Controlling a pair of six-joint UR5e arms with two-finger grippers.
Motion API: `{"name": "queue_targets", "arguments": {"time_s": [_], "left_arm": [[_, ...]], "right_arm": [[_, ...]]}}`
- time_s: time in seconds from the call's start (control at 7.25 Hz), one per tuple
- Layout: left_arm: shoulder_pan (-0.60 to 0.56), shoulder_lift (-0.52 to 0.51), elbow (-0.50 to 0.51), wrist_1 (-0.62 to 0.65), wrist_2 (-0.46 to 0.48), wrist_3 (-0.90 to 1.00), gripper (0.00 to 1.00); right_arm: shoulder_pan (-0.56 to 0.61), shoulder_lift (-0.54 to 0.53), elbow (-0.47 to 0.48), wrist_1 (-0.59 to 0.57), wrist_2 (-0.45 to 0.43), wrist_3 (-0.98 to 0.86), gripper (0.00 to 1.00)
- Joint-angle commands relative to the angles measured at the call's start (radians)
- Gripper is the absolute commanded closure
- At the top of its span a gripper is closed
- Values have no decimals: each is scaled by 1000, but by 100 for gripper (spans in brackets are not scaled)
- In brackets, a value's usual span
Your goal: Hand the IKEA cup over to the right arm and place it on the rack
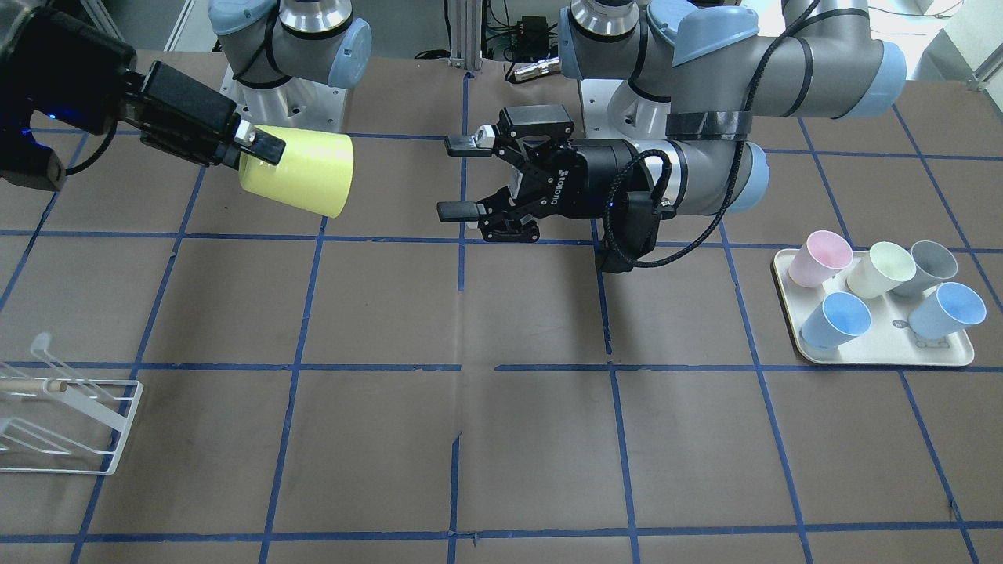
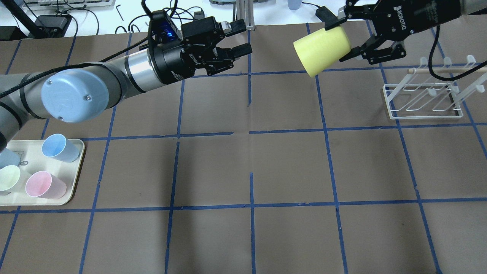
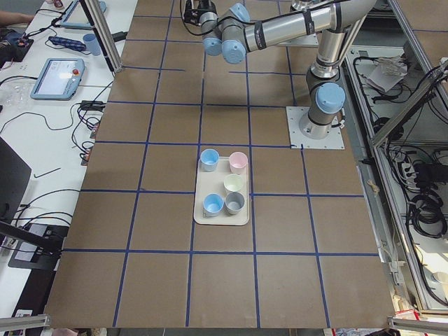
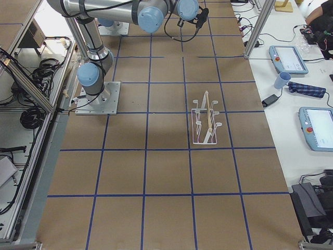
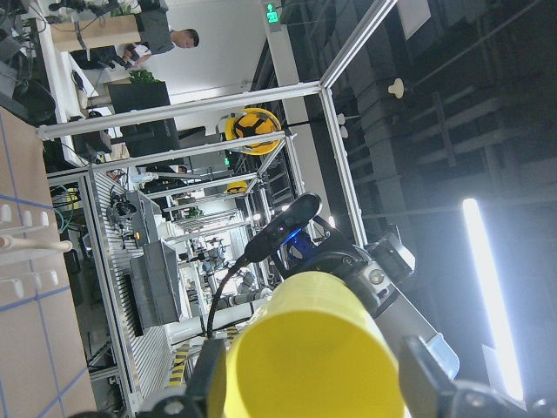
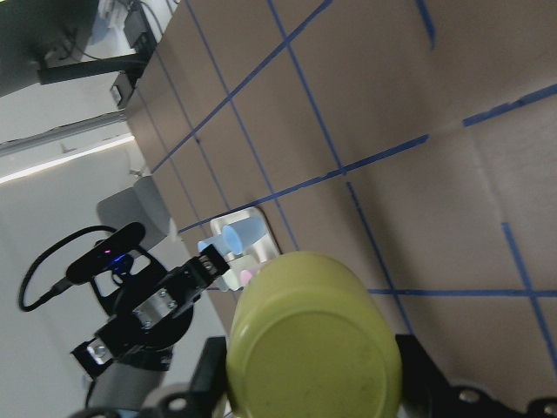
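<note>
The lemon-yellow IKEA cup (image 1: 302,172) hangs on its side in the air, gripped near its base by my right gripper (image 1: 258,164), which is shut on it. In the overhead view the cup (image 2: 321,51) and right gripper (image 2: 340,41) are at the far right, just left of and above the white wire rack (image 2: 422,101). My left gripper (image 1: 456,178) is open and empty, apart from the cup, its jaws facing the cup's mouth; it also shows overhead (image 2: 241,38). The cup shows at the bottom middle of both wrist views (image 5: 313,348) (image 6: 309,348). The rack (image 1: 70,423) stands on the table with no cup on it.
A cream tray (image 1: 885,348) on my left side holds a pink, a cream, a grey and two blue cups; it also shows overhead (image 2: 78,167). A black braided cable loops at the left wrist (image 1: 627,227). The brown table has blue tape grid lines.
</note>
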Motion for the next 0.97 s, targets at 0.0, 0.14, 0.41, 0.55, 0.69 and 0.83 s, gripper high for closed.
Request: {"name": "queue_targets", "arguments": {"time_s": [0.0, 0.14, 0.41, 0.55, 0.69, 0.83], "left_arm": [[78, 4, 22, 1, 158, -2, 22], [141, 5, 26, 1, 308, -2, 22], [220, 1, 26, 68, 585, -5, 22], [229, 1, 26, 142, 727, -77, 22], [231, -11, 20, 268, 856, -169, 22], [229, -22, 19, 373, 1019, -233, 22]], "right_arm": [[-8, 2, 13, -174, -254, -3, 63], [-6, 10, 13, -229, -380, -15, 63], [-6, 40, 18, -344, -593, -85, 74], [-6, 51, 18, -399, -699, -98, 74], [-12, 69, 20, -418, -735, -115, 78], [-20, 95, 20, -473, -790, -130, 89]]}}
